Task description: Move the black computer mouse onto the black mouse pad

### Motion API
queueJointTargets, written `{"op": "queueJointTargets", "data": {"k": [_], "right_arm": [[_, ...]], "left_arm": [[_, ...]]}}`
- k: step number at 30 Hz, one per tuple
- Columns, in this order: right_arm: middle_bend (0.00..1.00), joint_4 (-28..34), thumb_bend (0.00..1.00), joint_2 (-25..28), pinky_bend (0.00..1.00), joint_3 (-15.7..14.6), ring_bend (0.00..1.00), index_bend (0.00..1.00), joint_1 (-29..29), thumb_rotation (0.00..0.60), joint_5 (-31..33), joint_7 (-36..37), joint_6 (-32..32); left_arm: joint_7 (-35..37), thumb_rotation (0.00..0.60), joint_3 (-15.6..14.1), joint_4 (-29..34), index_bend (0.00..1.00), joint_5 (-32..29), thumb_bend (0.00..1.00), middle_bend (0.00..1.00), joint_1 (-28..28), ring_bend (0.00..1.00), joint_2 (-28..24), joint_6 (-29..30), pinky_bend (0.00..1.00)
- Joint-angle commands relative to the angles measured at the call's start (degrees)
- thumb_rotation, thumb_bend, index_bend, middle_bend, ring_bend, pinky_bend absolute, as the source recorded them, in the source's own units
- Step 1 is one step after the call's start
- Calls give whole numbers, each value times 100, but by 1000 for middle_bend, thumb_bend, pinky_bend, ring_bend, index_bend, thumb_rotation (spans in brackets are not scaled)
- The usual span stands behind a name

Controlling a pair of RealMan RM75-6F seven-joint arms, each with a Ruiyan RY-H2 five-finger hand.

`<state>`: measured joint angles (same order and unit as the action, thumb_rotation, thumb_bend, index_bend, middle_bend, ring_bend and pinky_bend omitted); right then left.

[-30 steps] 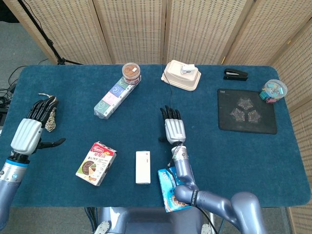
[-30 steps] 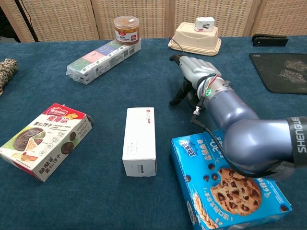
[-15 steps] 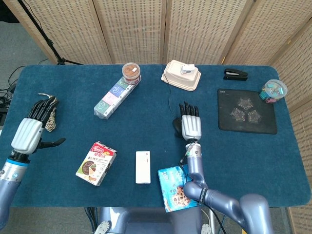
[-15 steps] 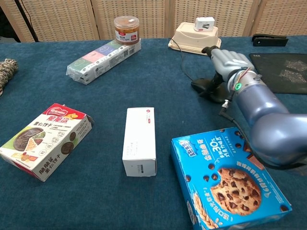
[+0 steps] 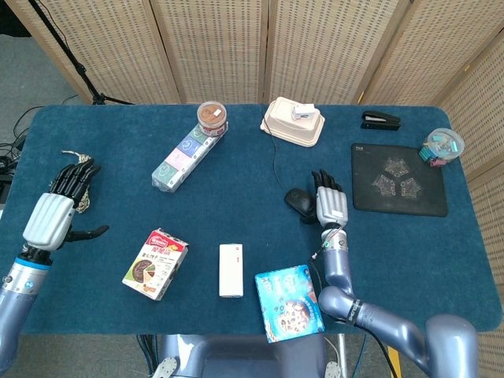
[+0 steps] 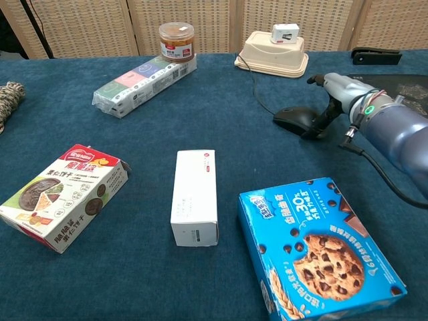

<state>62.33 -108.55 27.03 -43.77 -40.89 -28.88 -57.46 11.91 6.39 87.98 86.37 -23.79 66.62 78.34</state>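
Between mouse [image 5: 298, 201] and pad [image 5: 398, 179] lies bare cloth; my right hand [image 5: 331, 205] stands there, fingers apart, thumb touching the mouse's pad-side edge.

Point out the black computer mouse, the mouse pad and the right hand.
black computer mouse [image 6: 294, 120], chest view, top shell.
mouse pad [image 5: 398, 201], head view, bare lower part.
right hand [image 5: 331, 203], head view, back of hand.

Blue-covered table [image 5: 236, 177]; woven wicker folding screens [image 5: 268, 47] behind it; grey floor [image 5: 31, 71] at left.
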Motion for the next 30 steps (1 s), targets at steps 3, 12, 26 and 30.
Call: {"op": "queueJointTargets", "data": {"k": [3,12,26,30], "right_arm": [[225,-284,0,-79,280,-6,148,192,-81,600,-1,195,129],[436,-964,227,-426,405,16,347,419,-253,600,-295,767,109],[486,-632,471,-215,420,177,396,479,-141,600,-768,1405,-365],[491,-304,499,107,420,326,399,486,-41,600,-752,1363,-557]], "left_arm": [[22,600,13,-3,0,-1,29,0,6,0,-5,-12,0],[76,600,32,-12,0,13,29,0,10,0,-10,-49,0],[125,600,26,-4,0,42,29,0,5,0,-24,-127,0],[143,600,27,-3,0,46,28,0,11,0,-32,-133,0]]}}
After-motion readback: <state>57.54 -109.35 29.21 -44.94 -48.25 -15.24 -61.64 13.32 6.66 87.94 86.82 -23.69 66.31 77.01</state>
